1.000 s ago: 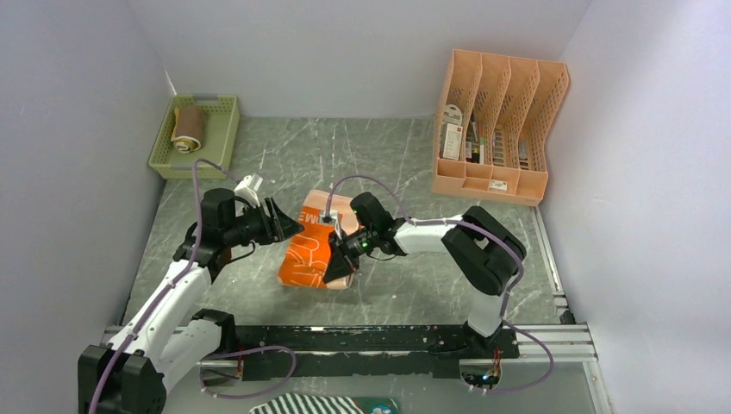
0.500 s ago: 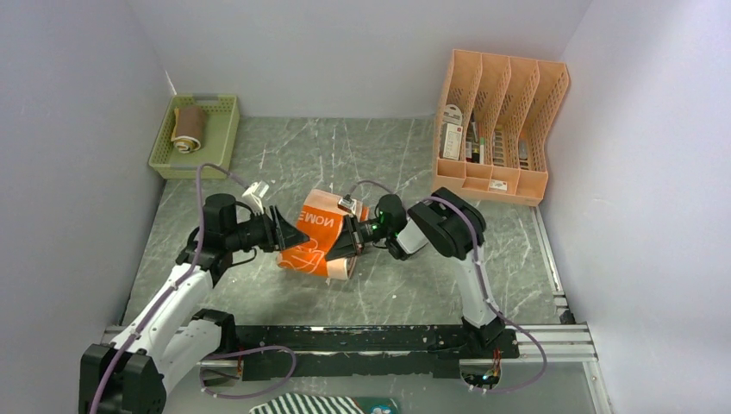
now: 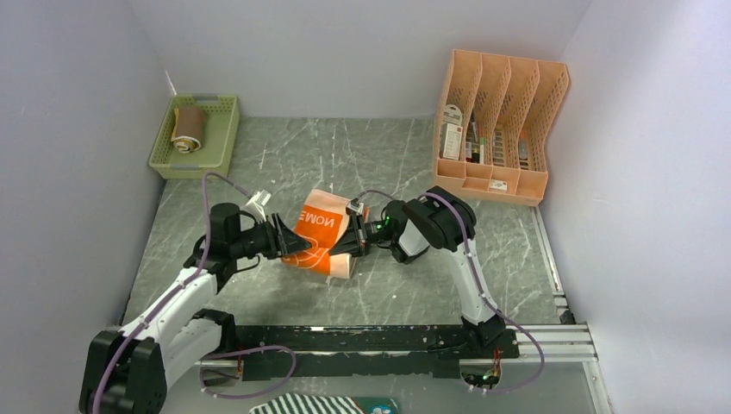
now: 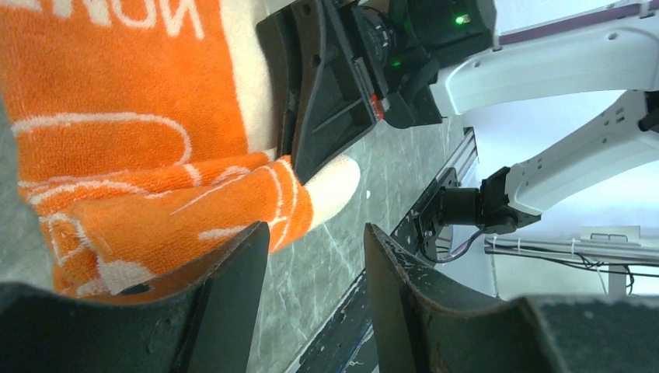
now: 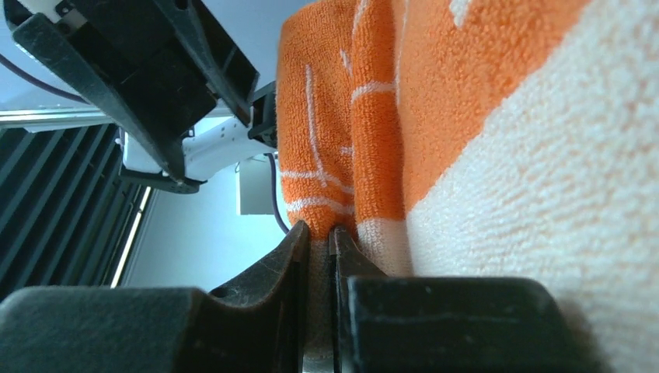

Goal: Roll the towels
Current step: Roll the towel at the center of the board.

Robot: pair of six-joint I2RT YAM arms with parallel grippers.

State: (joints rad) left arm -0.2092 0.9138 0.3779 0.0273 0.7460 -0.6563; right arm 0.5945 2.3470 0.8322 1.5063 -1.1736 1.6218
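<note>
The orange-bordered towel (image 3: 321, 226) lies partly rolled in a bunch on the table's middle, white lettering on top. It fills part of the left wrist view (image 4: 124, 148) and of the right wrist view (image 5: 497, 124). My right gripper (image 3: 349, 246) is at its right side, shut on a thin fold of its orange edge (image 5: 321, 233). My left gripper (image 3: 297, 247) is open at the towel's left side; in its wrist view (image 4: 315, 241) only table shows between the jaws, and one finger (image 4: 233, 280) lies against the roll. The yellow-tan towel (image 3: 188, 129) lies rolled in the green basket.
The pale green basket (image 3: 164, 155) stands at the back left by the wall. An orange desk organiser (image 3: 500, 129) with small items stands at the back right. A black rail (image 3: 379, 341) runs along the near edge. Walls close three sides.
The towel has been drawn into a shorter, tighter bunch. My right gripper has turned and shifted back with its edge. My left gripper has moved a little toward the near edge against the towel's left side.
</note>
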